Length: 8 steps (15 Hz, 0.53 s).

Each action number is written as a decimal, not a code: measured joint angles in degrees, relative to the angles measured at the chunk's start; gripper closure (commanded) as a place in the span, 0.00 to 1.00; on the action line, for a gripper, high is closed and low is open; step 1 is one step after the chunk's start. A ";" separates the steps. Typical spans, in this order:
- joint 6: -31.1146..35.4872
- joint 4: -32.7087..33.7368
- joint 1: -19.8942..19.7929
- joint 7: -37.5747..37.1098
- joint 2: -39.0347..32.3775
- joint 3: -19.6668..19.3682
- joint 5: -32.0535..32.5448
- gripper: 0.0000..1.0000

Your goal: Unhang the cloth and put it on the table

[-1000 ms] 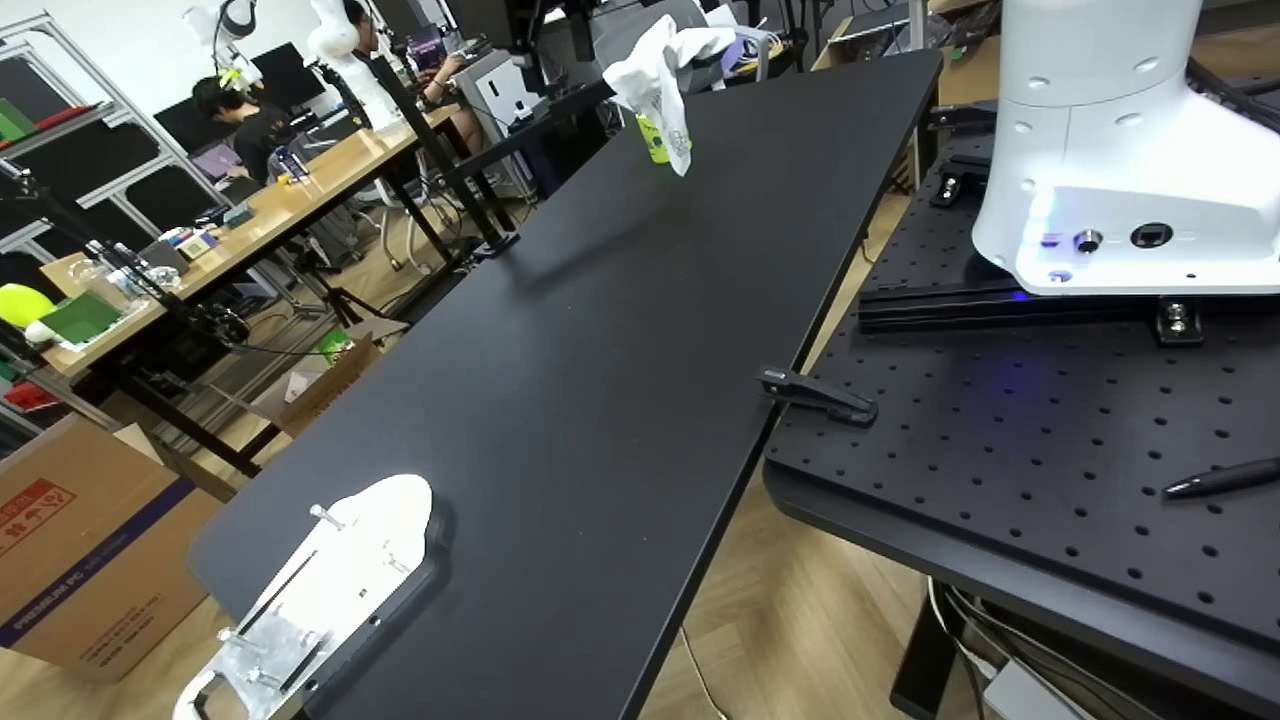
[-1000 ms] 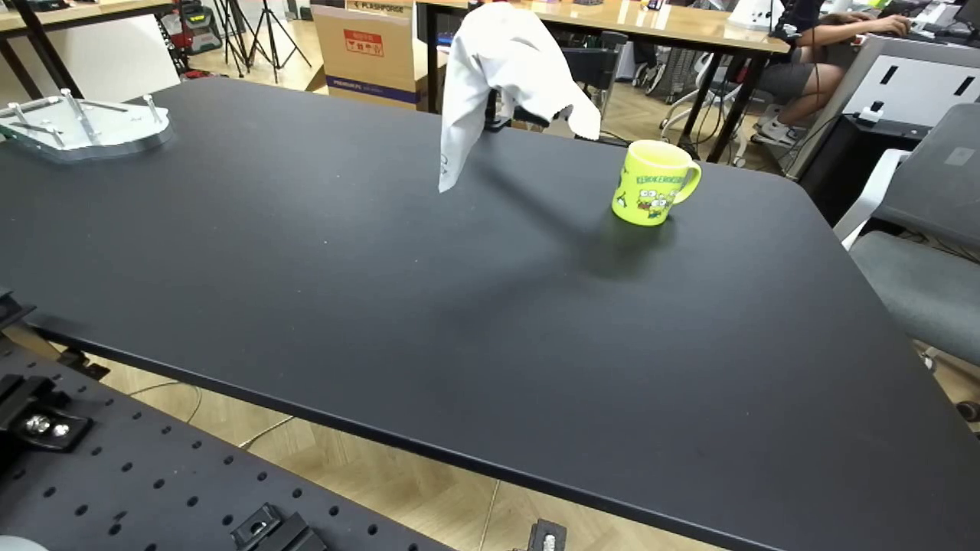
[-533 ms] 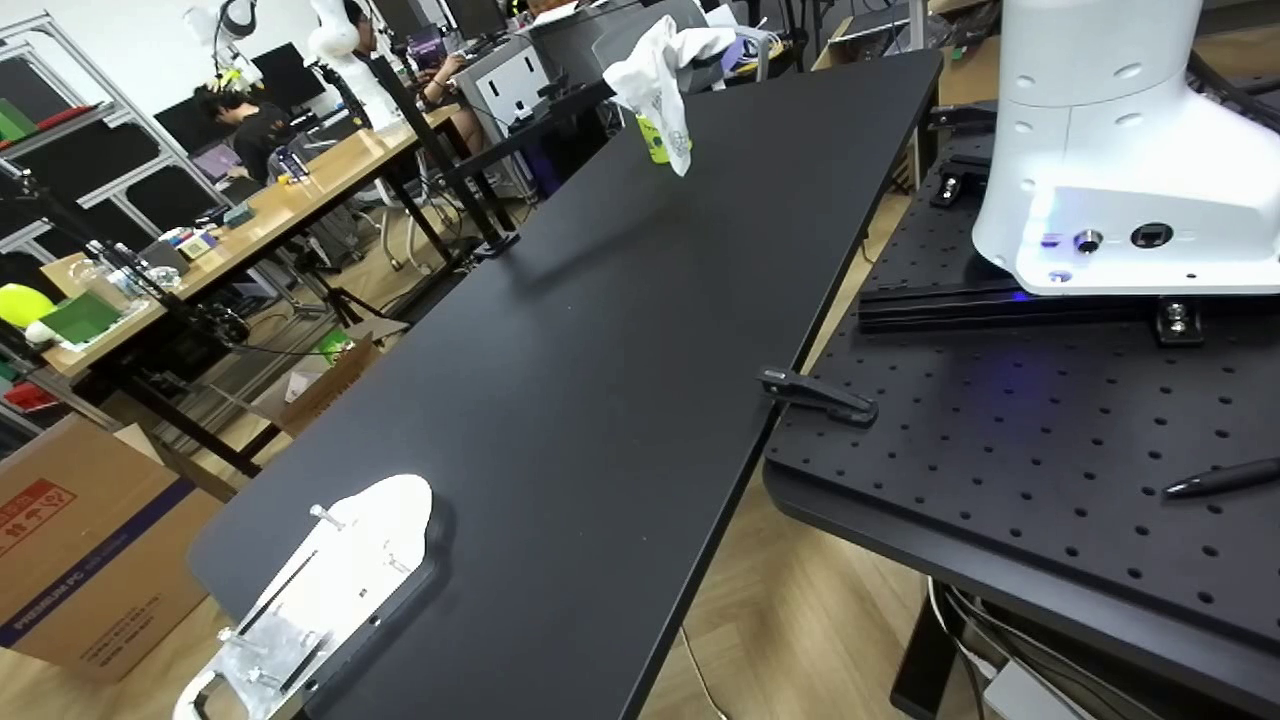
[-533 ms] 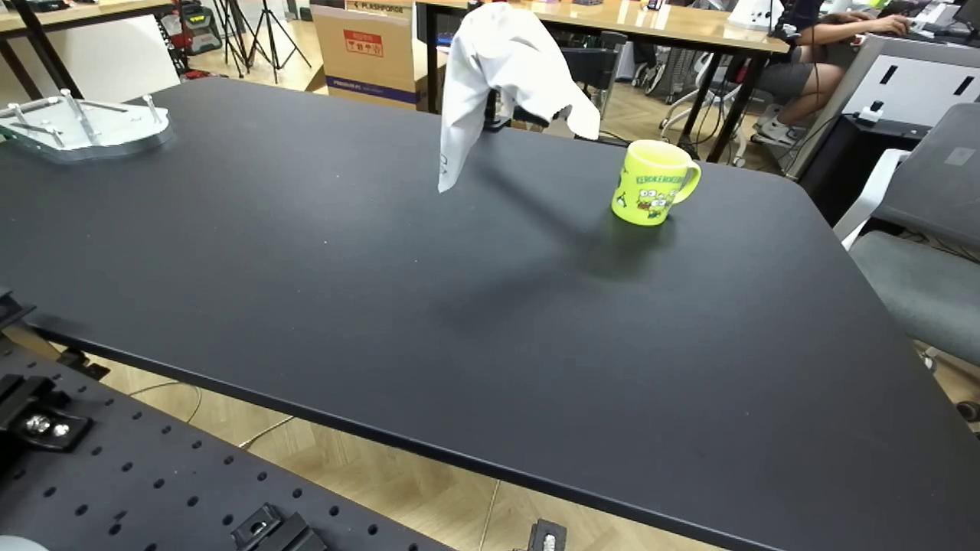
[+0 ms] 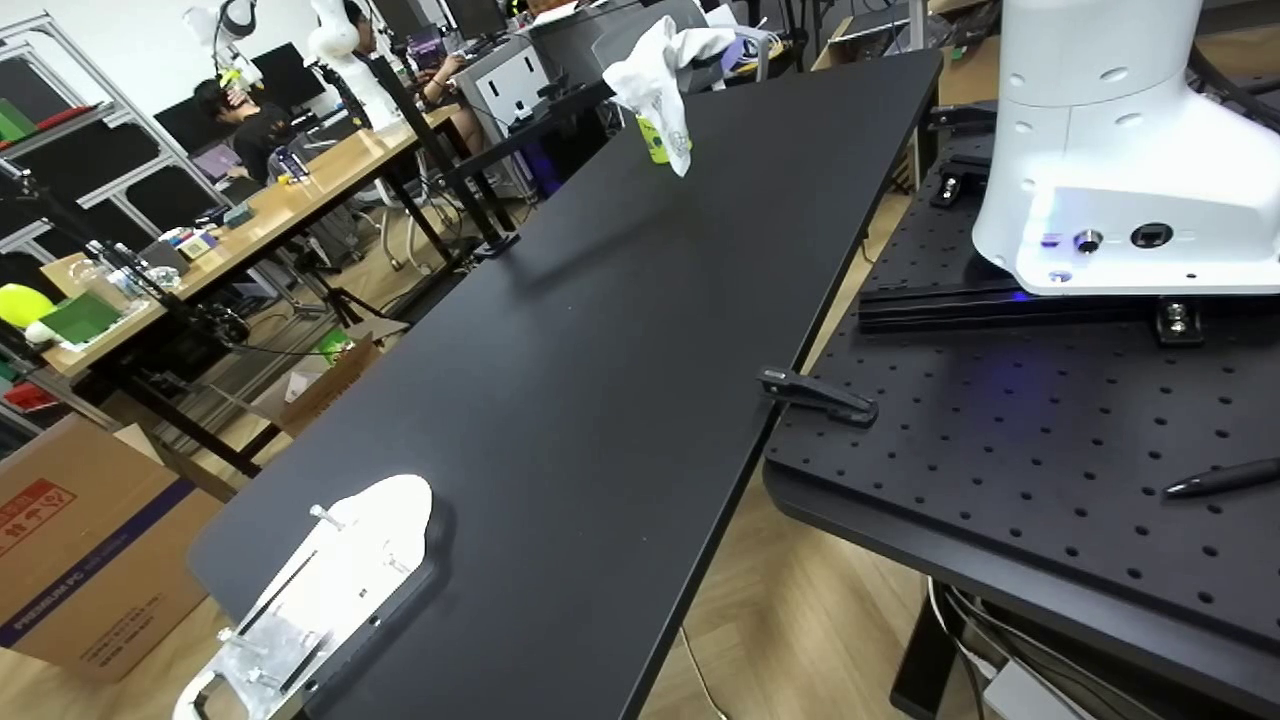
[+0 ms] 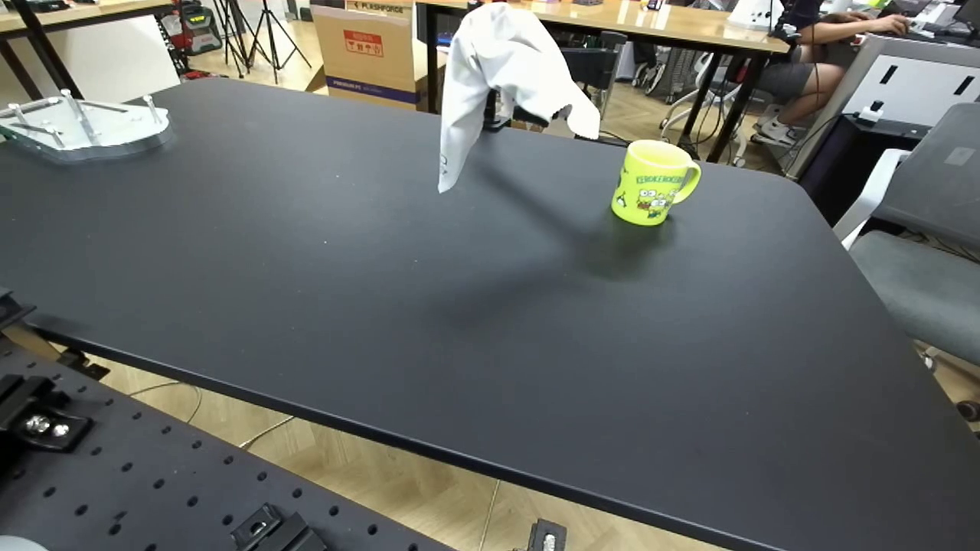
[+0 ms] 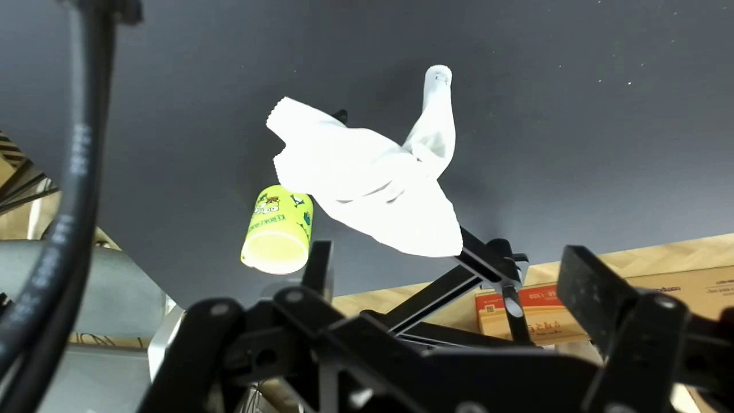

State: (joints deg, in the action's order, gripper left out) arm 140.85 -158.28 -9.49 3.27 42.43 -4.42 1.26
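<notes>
Smooth black tabletop (image 5: 610, 380) runs through an exterior view, with a crumpled white fabric cloth (image 5: 655, 80) draped over a jointed black stand (image 5: 540, 128) above it; a sideways tug could snag and drag the stand. In an exterior view, a bright yellow-green printed mug (image 6: 649, 187) stands upright near the cloth and could be toppled by a swinging corner. In the wrist view, the black two-fingered gripper (image 7: 450, 267) has its jaws wide apart, holding nothing; closing too shallowly might let a fold slip.

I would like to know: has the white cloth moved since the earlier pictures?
No. In both exterior views, the white cloth hangs in the same place relative to the table.
</notes>
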 measured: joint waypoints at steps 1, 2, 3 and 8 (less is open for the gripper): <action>-0.20 0.01 -0.03 0.16 -0.15 -0.03 0.13 0.00; -0.69 0.08 -0.09 0.47 -0.53 -0.19 0.70 0.00; -1.55 0.31 -0.16 1.39 -1.09 -0.52 1.89 0.00; -7.13 3.98 0.93 14.07 -7.13 -4.54 5.14 0.00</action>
State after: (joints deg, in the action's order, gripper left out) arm 133.72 -154.30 -8.56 17.34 35.30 -8.96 6.40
